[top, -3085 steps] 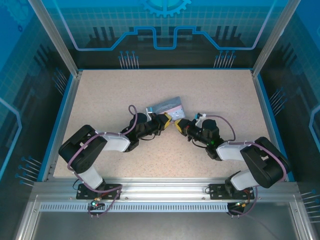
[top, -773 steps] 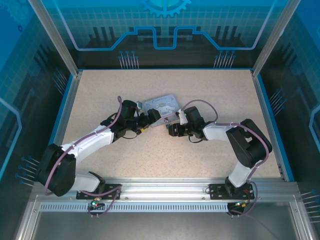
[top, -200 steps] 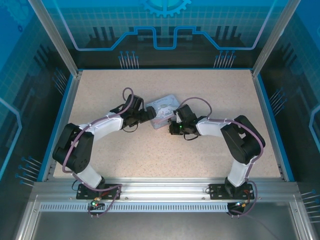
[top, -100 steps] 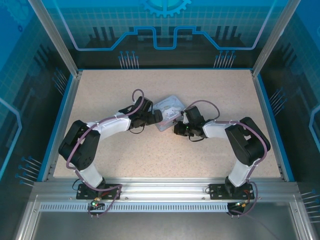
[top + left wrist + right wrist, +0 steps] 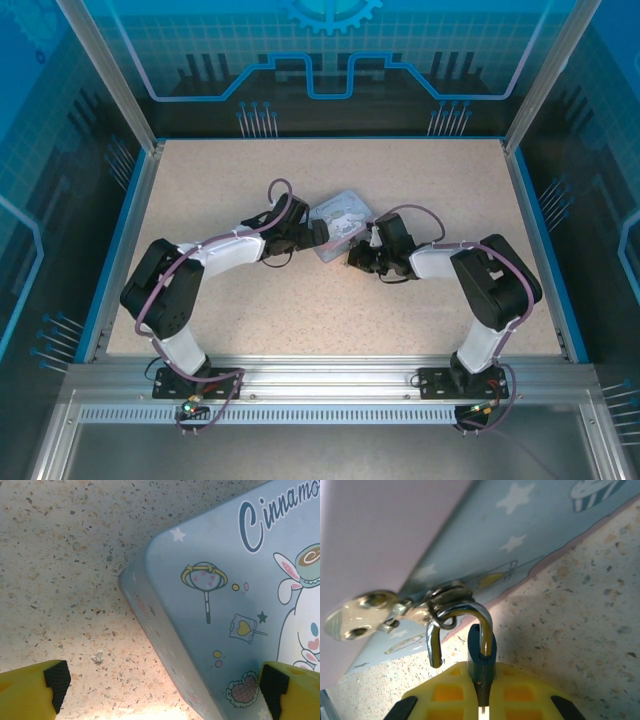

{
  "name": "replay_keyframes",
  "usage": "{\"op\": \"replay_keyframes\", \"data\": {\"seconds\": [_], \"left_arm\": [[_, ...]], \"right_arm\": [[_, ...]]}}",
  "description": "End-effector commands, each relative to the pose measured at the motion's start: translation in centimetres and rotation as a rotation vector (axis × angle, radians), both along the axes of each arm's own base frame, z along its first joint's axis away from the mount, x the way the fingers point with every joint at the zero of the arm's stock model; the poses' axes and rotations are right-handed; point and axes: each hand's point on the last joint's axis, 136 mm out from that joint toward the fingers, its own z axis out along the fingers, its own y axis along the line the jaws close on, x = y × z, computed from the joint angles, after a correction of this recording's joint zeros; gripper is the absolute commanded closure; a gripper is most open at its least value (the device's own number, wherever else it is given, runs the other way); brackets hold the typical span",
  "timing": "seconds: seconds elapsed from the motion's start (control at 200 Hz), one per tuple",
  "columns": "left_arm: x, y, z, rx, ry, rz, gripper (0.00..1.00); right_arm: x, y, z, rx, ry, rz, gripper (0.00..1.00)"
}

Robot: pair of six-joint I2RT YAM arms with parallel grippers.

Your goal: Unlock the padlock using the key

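right wrist: padlock point(image 5: 480, 642) points shackle-first at tin point(image 5: 520, 525).

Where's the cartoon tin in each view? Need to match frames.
Top external: tin at the middle of the speckled tabletop.
Left wrist: tin covers the right half, corner pointing left.
Right wrist: tin's starred side across the top, padlock hooked on its hasp.
Shared landmark: the speckled tabletop.

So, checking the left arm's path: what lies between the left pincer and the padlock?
The blue tin. The left wrist view shows its corner ahead of the open left pincer; the padlock hangs from its clasp, gripped by the right pincer.
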Motion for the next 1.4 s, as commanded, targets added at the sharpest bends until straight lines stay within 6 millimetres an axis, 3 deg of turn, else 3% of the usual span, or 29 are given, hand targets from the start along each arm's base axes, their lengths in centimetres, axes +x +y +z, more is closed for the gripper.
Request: {"op": "replay_keyframes", "data": {"seconds": [0.0, 0.19, 0.43, 0.655, 0.865, 1.176, 1.396], "left_arm": [[-1.7, 0.1, -2.6, 0.048, 0.088, -0.022, 0.01], [-2.2, 0.2, -3.3, 0.048, 0.111, -0.024, 0.02], [-2.6, 0.1, -4.1, 0.046, 0.139, -0.026, 0.05], [-2.7, -0.1, -4.6, 0.042, 0.154, -0.034, 0.08], [-2.7, -0.2, -4.6, 0.039, 0.158, -0.033, 0.09], [-2.7, -0.2, -4.6, 0.039, 0.160, -0.034, 0.09], [-2.5, -0.1, -4.3, 0.046, 0.151, -0.038, 0.08]], "right_arm": [[1.3, 0.6, 1.3, 0.074, -0.029, -0.020, 1.00], [2.0, 0.0, 1.0, 0.097, -0.013, -0.066, 1.00], [3.3, -2.4, 0.8, 0.117, -0.008, -0.149, 1.00], [5.5, -4.1, 2.4, 0.181, -0.086, -0.183, 1.00], [7.0, -3.9, 3.5, 0.263, -0.117, -0.143, 1.00], [6.7, -7.6, 1.7, 0.215, -0.085, -0.210, 1.00], [5.9, -8.1, 2.0, 0.203, -0.085, -0.201, 1.00]]}}
